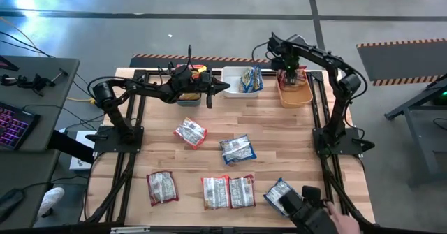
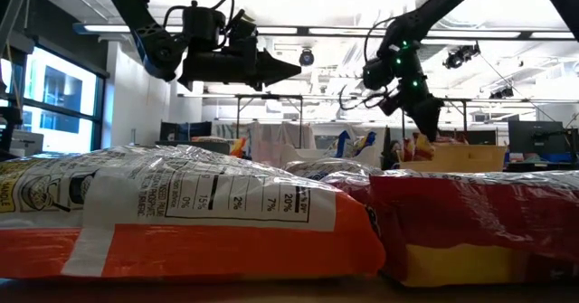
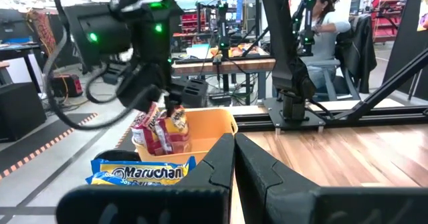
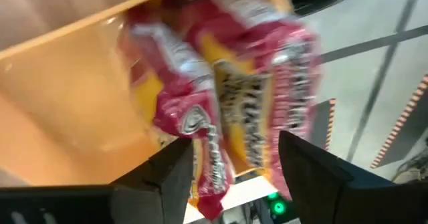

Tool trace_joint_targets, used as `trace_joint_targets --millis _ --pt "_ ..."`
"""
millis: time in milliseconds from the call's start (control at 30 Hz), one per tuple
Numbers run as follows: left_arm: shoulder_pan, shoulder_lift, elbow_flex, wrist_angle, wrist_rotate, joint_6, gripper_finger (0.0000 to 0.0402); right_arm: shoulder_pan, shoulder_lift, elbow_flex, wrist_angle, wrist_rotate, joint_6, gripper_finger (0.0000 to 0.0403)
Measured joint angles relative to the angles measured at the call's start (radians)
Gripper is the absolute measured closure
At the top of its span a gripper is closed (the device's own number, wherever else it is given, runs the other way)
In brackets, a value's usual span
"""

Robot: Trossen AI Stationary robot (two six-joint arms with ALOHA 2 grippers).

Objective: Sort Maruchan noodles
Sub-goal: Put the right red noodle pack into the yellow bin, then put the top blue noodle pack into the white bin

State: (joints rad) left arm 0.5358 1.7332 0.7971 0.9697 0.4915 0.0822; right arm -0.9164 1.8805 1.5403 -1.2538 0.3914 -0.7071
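Observation:
Red Maruchan noodles packets (image 4: 234,83) stand on edge in the orange bin (image 4: 67,83) at the table's far right. My right gripper (image 4: 234,167) hangs over them, pointing steeply down, open, one finger on either side of the packets' upper edge. Whether a finger touches them I cannot tell. My left gripper (image 1: 225,87) is shut and empty. It points level toward the table's right, between the teal bin (image 1: 188,98) and the white bin (image 1: 234,91). Blue packets (image 1: 251,79) lean in the white bin. Several packets (image 1: 238,149) lie flat, backs up, on the table's middle and near part.
At the near right edge a person's hand (image 1: 339,221) with a dark thing reaches beside a blue packet (image 1: 279,193). In the low view an orange packet (image 2: 181,213) and a red one (image 2: 479,222) lie close to the camera. Black frame rails (image 1: 129,133) run along both table sides.

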Motion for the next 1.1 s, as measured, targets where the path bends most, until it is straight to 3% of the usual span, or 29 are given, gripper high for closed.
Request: trace_joint_targets --millis 200,433,633,767,900,1100 --pt "0.0 0.0 0.0 -0.005 0.0 0.0 0.0399 -0.016 0.0 0.023 0.031 0.004 0.0 0.0203" --pt "0.0 0.0 0.0 -0.006 0.0 0.0 0.0399 0.008 -0.003 0.081 -0.016 0.079 0.025 0.0221" --pt "0.0 0.0 0.0 -0.007 0.0 0.0 0.0399 0.034 -0.005 0.206 -0.041 0.043 0.128 0.0262" --pt "0.0 0.0 0.0 -0.015 0.0 0.0 0.0399 0.061 -0.034 0.234 -0.092 0.024 0.259 0.0318" --pt "0.002 0.0 0.0 -0.016 0.0 0.021 0.0399 0.08 -0.147 0.104 -0.038 -0.072 0.384 0.039" --pt "0.003 0.0 0.0 -0.014 0.0 0.035 0.0399 0.143 -0.442 -0.314 0.355 -0.12 0.577 0.0399"
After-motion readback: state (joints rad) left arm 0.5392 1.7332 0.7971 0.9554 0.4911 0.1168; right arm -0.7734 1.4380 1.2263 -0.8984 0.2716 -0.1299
